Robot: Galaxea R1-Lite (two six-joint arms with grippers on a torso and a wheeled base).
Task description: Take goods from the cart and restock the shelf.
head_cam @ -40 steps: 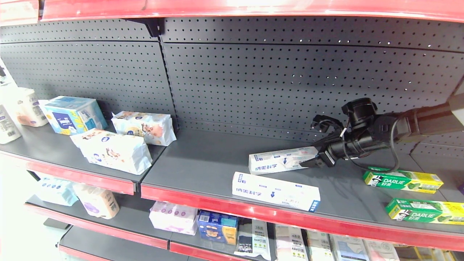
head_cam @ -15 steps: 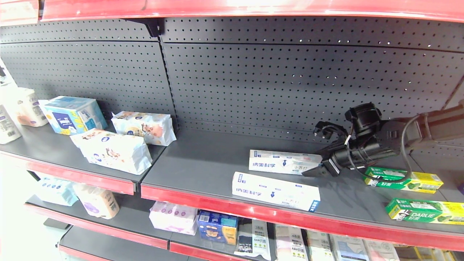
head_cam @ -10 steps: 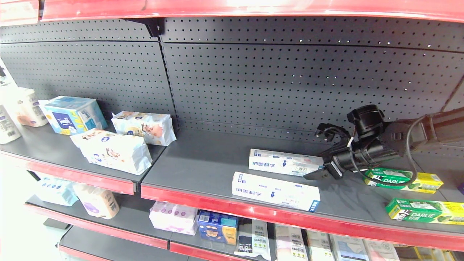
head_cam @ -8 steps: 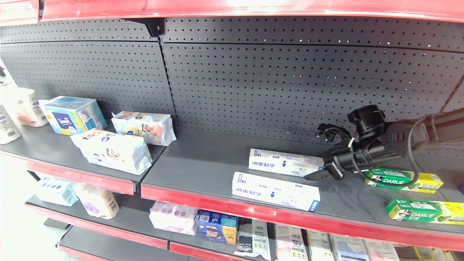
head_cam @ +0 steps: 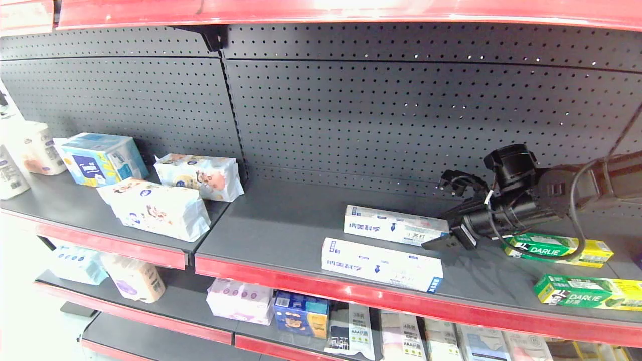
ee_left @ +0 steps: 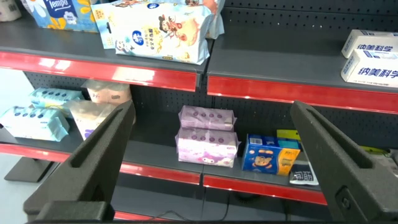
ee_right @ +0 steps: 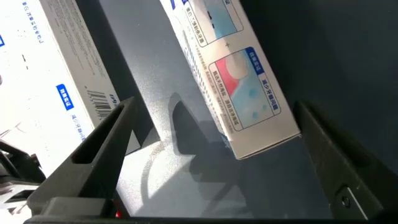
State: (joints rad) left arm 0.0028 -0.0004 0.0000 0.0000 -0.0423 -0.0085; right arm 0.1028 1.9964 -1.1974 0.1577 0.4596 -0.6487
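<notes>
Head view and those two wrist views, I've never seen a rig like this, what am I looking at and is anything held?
It is a two-armed robot restocking a shop shelf. The head view looks down from its head; each wrist view looks out between that arm's fingers. On the shelf lie tissue packs, two white toothpaste boxes and two green toothpaste boxes. The right gripper is open at the rear white box's end, holding nothing. The left gripper, also open and empty, faces the lower shelves.
</notes>
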